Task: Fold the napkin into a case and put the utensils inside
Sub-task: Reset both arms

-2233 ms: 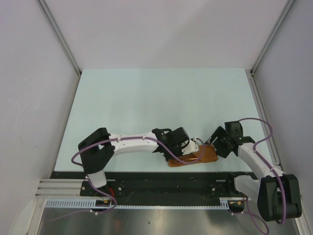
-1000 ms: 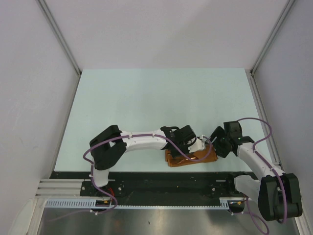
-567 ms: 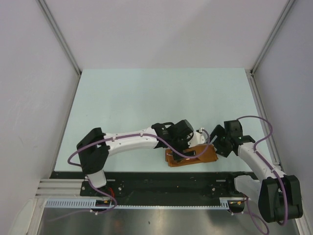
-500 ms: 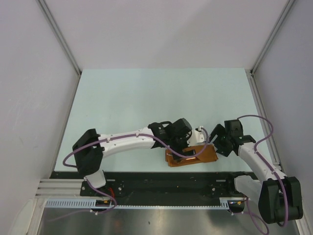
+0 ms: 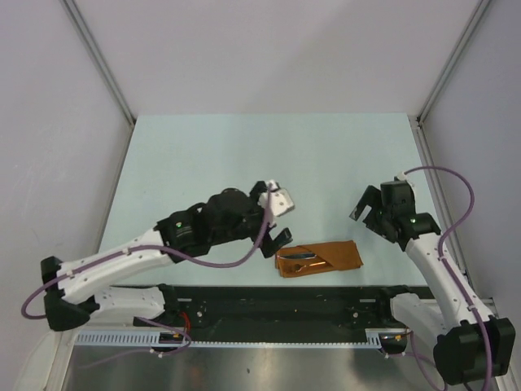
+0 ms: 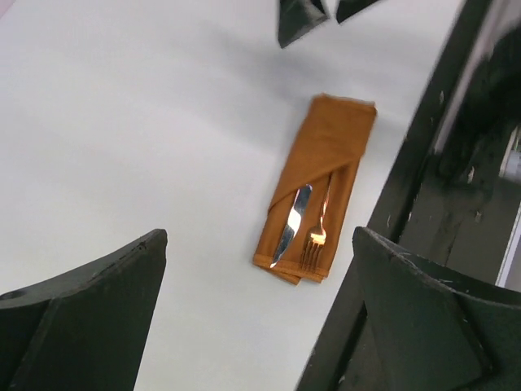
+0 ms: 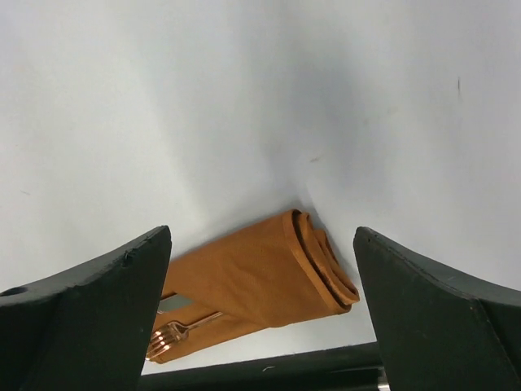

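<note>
The case (image 5: 332,257), utensils (image 5: 299,257) tucked in, lies on the counter (image 5: 244,155), well clear of both wide-open, empty jaws.

Your left arm reaches toward the centre, the left gripper (image 5: 283,220) raised, jaws spread wide; your right arm bends upright, the right gripper (image 5: 364,213) likewise agape

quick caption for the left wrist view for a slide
Folded rust-orange case with a knife and fork tucked in, lying near the edge of the table.
</note>
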`<state>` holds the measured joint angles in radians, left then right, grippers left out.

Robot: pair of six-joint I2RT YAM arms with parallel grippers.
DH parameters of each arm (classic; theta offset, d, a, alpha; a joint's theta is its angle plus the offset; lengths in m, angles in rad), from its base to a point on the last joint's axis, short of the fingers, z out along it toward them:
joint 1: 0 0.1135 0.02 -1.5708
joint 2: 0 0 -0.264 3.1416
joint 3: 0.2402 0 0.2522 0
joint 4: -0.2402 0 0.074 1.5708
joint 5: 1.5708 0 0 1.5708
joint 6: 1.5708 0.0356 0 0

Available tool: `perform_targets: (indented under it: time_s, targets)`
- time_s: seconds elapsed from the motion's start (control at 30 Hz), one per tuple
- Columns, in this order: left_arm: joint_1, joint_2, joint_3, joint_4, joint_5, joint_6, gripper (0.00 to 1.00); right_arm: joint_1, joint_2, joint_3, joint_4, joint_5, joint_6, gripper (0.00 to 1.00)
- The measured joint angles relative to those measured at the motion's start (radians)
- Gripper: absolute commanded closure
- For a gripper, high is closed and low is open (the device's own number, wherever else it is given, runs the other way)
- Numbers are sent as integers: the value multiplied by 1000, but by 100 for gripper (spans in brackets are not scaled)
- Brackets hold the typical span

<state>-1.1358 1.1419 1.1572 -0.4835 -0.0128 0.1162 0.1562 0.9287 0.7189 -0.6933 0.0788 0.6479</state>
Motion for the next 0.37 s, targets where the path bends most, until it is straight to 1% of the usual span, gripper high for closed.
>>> perform_targets:
  time_s: [0.07, 0.13, 0.2, 0.27, 0.3, 0.37]
  targets:
    - [30, -94, -90, 79, -52, -108, 0, 70, 1, 75, -25, 67, -42, 0]
    - [71, -175, -175, 143, -92, -211, 0, 175, 3, 150, -37, 125, -77, 0]
    - [125, -280, -293, 234, -115, -330, 0, 313, 0, 211, -10, 164, -117, 0]
    - [163, -378, -399, 309, -130, -436, 0, 411, -10, 230, 33, 156, -148, 0]
    - [171, -415, -437, 337, -136, -478, 0, 438, -14, 230, 48, 146, -154, 0]
    - [173, -452, -467, 358, -142, -538, 0, 475, -23, 219, 86, 119, -156, 0]
